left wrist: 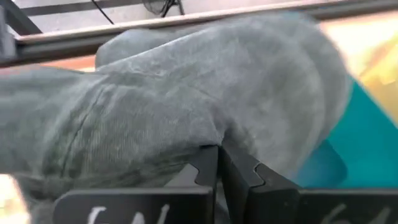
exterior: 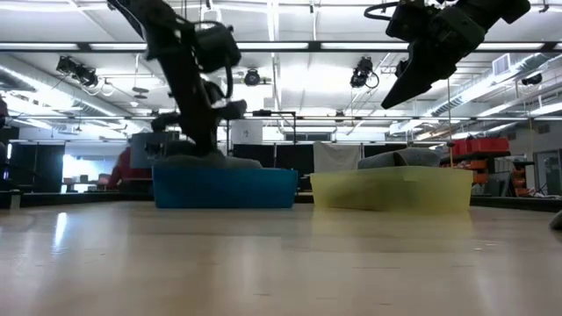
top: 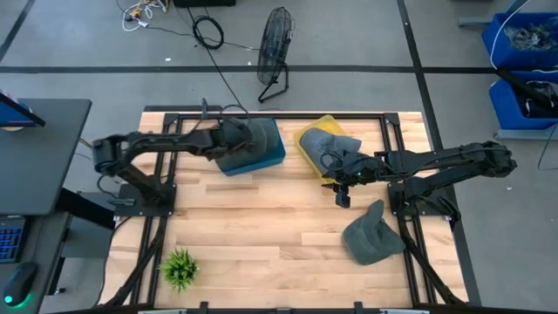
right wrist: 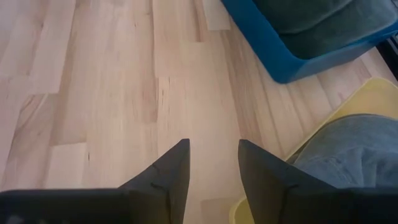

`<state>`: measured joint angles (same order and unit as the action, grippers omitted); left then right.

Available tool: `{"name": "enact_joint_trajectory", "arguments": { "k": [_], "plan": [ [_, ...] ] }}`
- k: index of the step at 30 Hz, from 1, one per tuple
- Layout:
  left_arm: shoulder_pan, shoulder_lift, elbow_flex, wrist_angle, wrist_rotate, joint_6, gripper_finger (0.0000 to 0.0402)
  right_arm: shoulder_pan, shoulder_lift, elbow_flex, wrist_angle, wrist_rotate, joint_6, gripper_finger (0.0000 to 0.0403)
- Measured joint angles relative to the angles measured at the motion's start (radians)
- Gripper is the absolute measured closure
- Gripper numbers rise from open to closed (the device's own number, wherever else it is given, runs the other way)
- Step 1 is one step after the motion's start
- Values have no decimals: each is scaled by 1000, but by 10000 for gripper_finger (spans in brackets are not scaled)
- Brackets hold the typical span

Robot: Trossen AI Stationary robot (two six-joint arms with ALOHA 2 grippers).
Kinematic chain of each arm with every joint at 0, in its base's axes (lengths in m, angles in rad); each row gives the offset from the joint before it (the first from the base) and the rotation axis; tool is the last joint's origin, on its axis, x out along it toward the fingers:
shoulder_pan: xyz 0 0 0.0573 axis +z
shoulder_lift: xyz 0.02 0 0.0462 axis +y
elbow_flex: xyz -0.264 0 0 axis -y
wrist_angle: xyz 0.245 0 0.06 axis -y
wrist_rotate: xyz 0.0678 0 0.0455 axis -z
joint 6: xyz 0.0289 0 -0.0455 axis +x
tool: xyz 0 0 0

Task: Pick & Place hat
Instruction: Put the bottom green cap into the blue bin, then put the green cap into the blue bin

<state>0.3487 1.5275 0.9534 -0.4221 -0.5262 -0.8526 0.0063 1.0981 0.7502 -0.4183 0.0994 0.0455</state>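
A grey hat (top: 258,134) lies in the blue bin (top: 267,159) at the table's far side. My left gripper (top: 232,138) is just above that bin's rim, shut on this hat (left wrist: 205,81). A second grey hat (top: 342,145) lies in the yellow bin (top: 305,145) next to it. A third grey hat (top: 373,235) rests flat on the table near the right edge. My right gripper (top: 342,194) hangs open above the bare wood just in front of the yellow bin, raised high in the low view (exterior: 400,91), with nothing between its fingers (right wrist: 213,155). My left gripper (left wrist: 219,165) pinches a fold of the grey hat's soft crown (left wrist: 211,134) between its two shut fingers. It reaches in from the table's left, slanting down. The hat still sits in the blue bin (left wrist: 348,155); how many layers are caught I cannot tell.
The blue bin (exterior: 224,189) and yellow bin (exterior: 391,191) stand side by side along the far edge. A small green plant (top: 179,269) sits at the near left corner. Bare wood stretches across the table's middle and near side. A fan (top: 275,52) stands on the floor beyond.
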Motion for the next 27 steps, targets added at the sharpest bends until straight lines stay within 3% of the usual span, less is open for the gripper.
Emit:
{"name": "enact_joint_trajectory", "arguments": {
  "k": [11,19,27],
  "plan": [
    [3,172,2,28,46,33,379,0,0,0,-2,-1,48,263],
    [-6,91,39,-6,149,185,309,0,0,0,-37,2,39,263],
    [-21,-49,62,-17,136,246,261,-1,0,0,-41,85,17,263]
  ]
}}
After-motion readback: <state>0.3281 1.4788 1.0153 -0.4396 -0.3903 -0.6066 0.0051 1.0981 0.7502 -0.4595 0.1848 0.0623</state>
